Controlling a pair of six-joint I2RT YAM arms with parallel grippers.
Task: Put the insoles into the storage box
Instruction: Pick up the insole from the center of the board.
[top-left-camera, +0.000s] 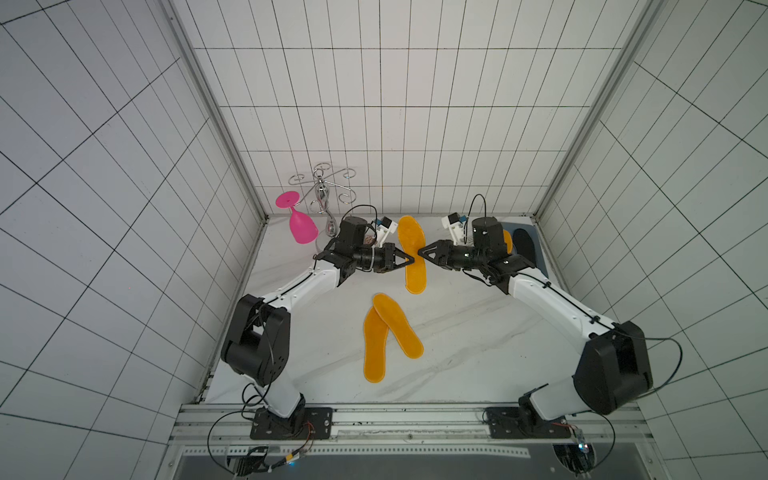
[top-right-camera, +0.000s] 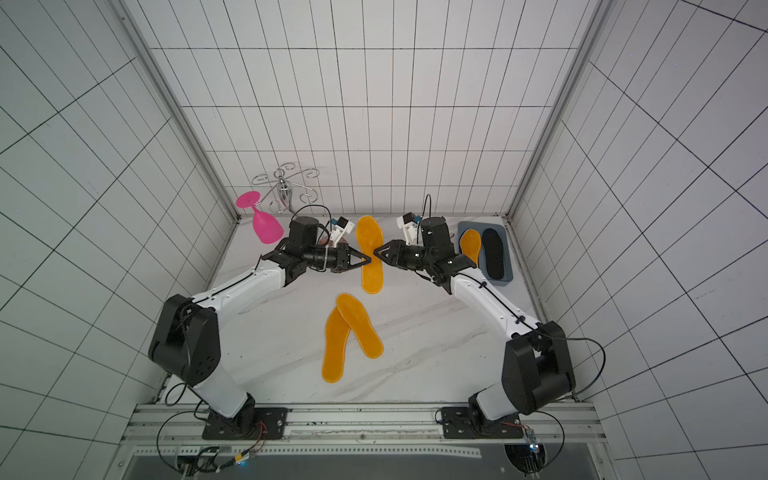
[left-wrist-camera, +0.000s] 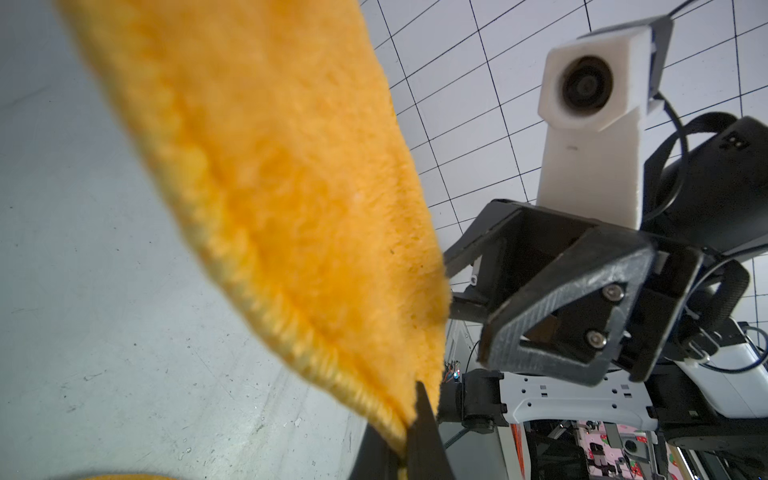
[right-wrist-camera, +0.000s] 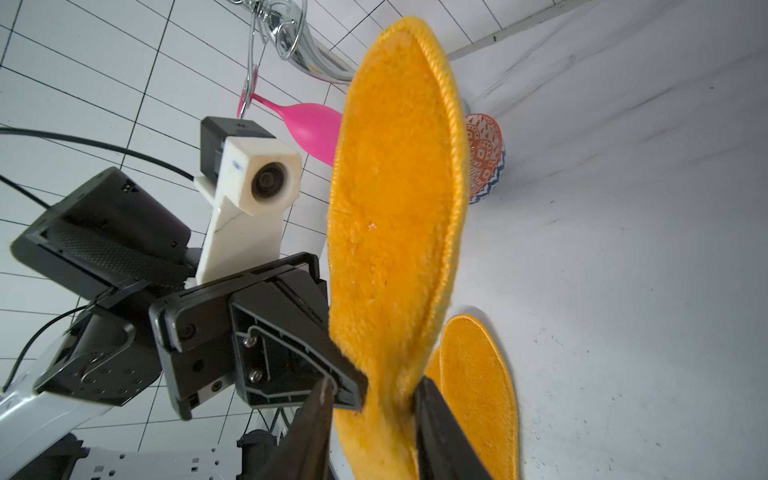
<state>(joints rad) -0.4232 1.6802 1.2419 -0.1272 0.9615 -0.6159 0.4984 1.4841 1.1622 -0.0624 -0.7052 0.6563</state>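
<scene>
- Held insole (top-left-camera: 409, 237) hangs above the counter (top-left-camera: 478, 332), broad face to the top cameras, with a gripper on each long edge. Reads as a mid-air handover or regrasp.
- Left gripper (top-left-camera: 409, 261) is clamped on the stitched rim. The left wrist view shows its finger (left-wrist-camera: 424, 440) biting that edge.
- Right gripper (top-left-camera: 420, 251) has its jaws parted, straddling the opposite edge. Only the right wrist view makes the gap plain. My guess is the left is carrying the load.
- Box (top-right-camera: 505, 279) sits at the counter's far right corner, behind the right arm. A top view shows an orange insole (top-right-camera: 470, 245) and a black insole (top-right-camera: 493, 253) lying in it.
- Loose pair (top-left-camera: 376, 349) lies on the counter nearer the bases, overlapping at one end, well apart from the box.
- Bowl (right-wrist-camera: 484, 158) is clear only in the right wrist view; the left arm mostly covers it in the top views.
- Only five insoles are visible.
</scene>
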